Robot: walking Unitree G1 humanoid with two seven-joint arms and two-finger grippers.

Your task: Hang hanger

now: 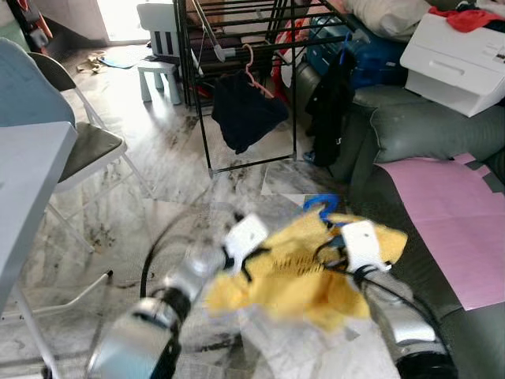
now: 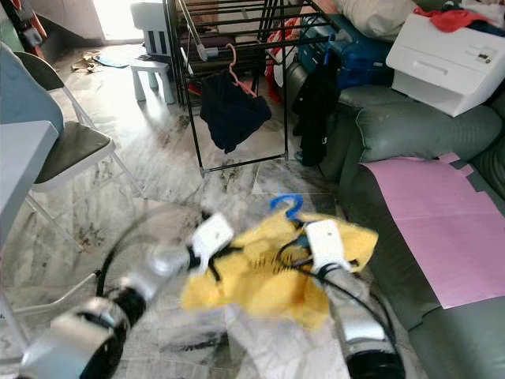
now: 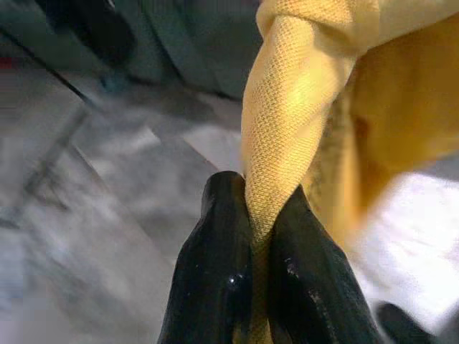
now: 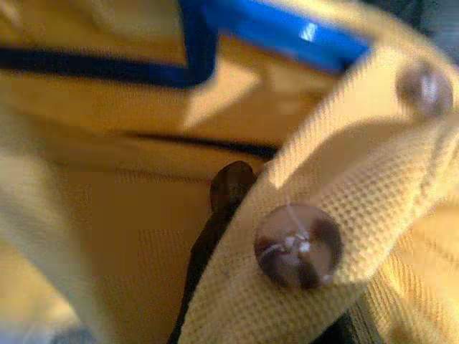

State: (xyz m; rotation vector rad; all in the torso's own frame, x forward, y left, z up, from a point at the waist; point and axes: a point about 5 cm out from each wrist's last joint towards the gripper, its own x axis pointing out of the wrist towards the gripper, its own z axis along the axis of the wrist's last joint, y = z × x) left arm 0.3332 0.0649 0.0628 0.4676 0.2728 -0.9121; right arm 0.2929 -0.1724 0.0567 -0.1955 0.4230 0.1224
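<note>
A yellow polo shirt (image 1: pixel 296 276) on a blue hanger is held up over the marble floor between my two arms. The hanger's blue hook (image 1: pixel 322 207) sticks up from the collar. My left gripper (image 3: pixel 259 222) is shut on a bunched fold of the yellow fabric at the shirt's left side (image 1: pixel 251 260). My right gripper (image 1: pixel 338 246) is buried in the shirt just below the hook. The right wrist view shows the buttoned placket (image 4: pixel 297 247) lying across it and the blue hanger bar (image 4: pixel 287 36) beyond. A black drying rack (image 1: pixel 237 47) stands ahead.
On the rack a dark garment (image 1: pixel 245 114) hangs from a pink hanger. A grey sofa (image 1: pixel 426 130) with a pink sheet (image 1: pixel 458 213) and a white box (image 1: pixel 465 63) lies to the right. A folding chair (image 1: pixel 87 150) and a table (image 1: pixel 24 181) stand on the left.
</note>
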